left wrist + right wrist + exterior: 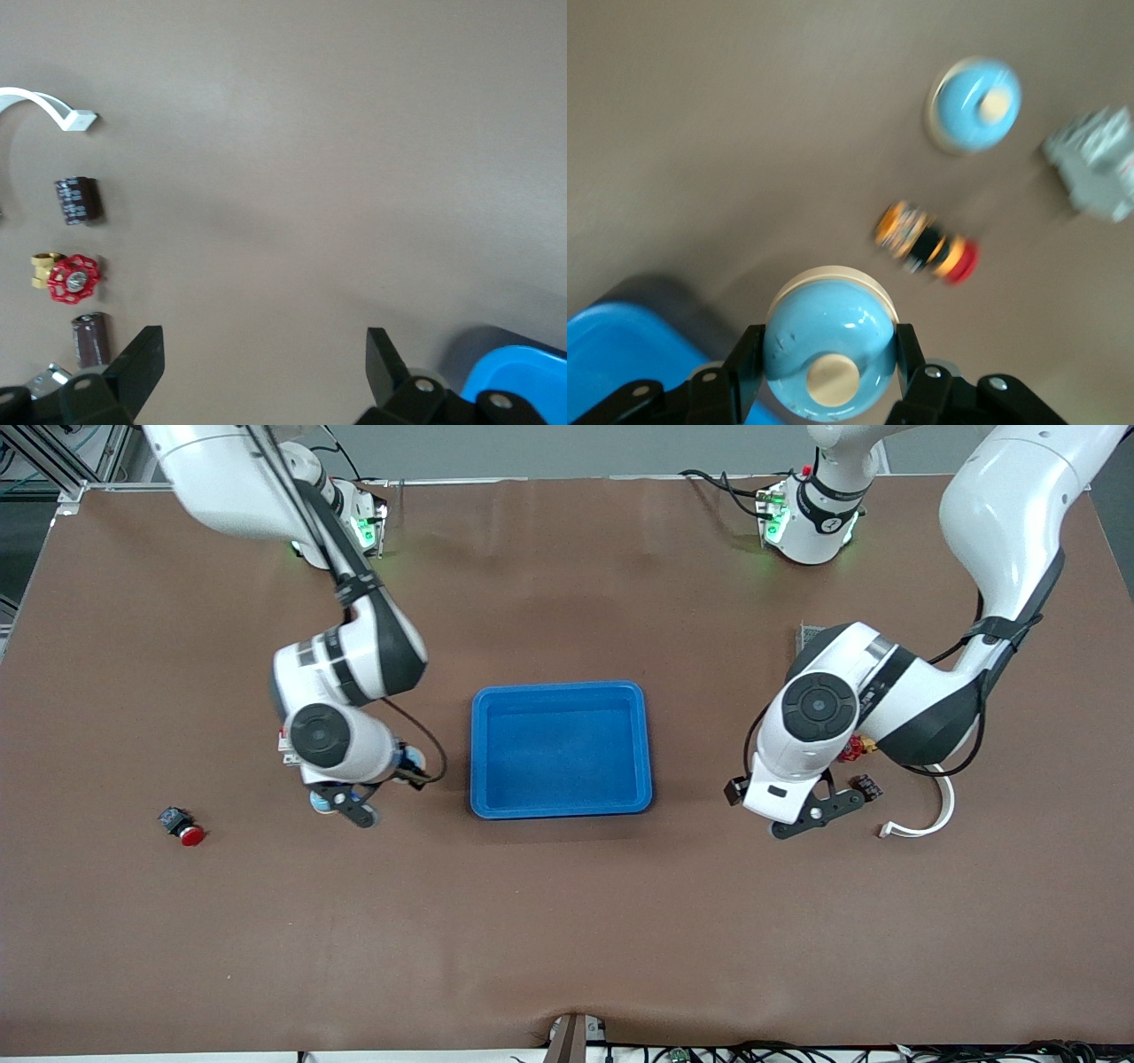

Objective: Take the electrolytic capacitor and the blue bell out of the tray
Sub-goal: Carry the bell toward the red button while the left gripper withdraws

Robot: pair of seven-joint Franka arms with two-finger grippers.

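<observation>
My right gripper [409, 763] is shut on a light-blue bell [828, 354] with a cream button, held well above the table beside the blue tray [560, 688], toward the right arm's end. The tray's corner shows in the right wrist view [620, 345]. A second blue bell [976, 104] sits on the table. My left gripper [264, 354] is open and empty over bare table, between the tray and the small parts. Two brown capacitors [77, 199] [91, 338] lie beside it; one shows in the front view [867, 786].
A red-handled valve [73, 277] lies between the capacitors. A white curved strip [930, 819] lies by them. A red push button [183, 828] lies toward the right arm's end. A striped red-tipped part [926, 243] and a white block [1099, 164] lie near the second bell.
</observation>
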